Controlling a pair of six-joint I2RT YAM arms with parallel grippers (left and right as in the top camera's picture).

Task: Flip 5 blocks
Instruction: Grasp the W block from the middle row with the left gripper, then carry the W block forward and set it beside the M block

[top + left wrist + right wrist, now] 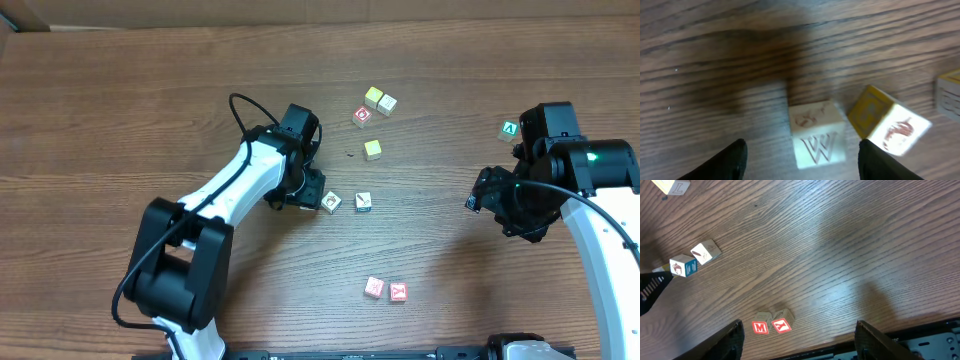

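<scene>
Wide-set left jaws straddling pale wooden cube printed W (817,140) on brown wood-grain worktop (715,60), gripping nothing. Just right: yellow-sided cube with red print (890,125), then blue-sided cube (364,202). Nearer front: pink-red lettered cube (374,288) touching red lettered cube (398,292). Right jaws wide, empty. Cannot tell flips done; W cube likely next.
</scene>
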